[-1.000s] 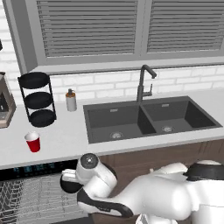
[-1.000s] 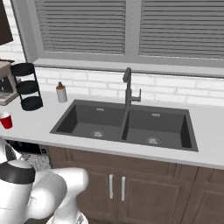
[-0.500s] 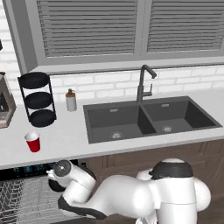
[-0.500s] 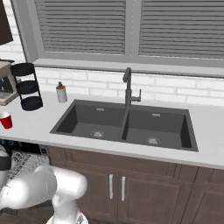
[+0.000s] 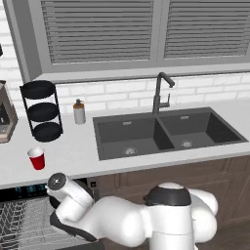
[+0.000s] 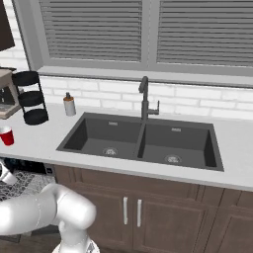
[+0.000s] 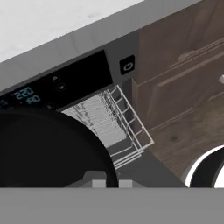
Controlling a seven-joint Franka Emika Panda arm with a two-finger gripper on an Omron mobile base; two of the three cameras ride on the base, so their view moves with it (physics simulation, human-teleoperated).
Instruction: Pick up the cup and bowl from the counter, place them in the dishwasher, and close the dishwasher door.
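Currently the bowl (image 7: 48,148) sits clamped in the closed gripper (image 7: 106,181), its black round body right at the fingertips and high over the dishwasher (image 7: 65,85), well above the grey wire rack (image 7: 111,122); bowl looks partway placed, not released. Cup (image 5: 36,158) is on the counter (image 5: 78,146), left of the sink (image 5: 166,132) and near the three-tier stand (image 5: 41,110) and soap bottle (image 5: 79,112), untouched. Dishwasher is open, rack out. Left to do, as judged: drop the bowl, fetch the cup, shut the door
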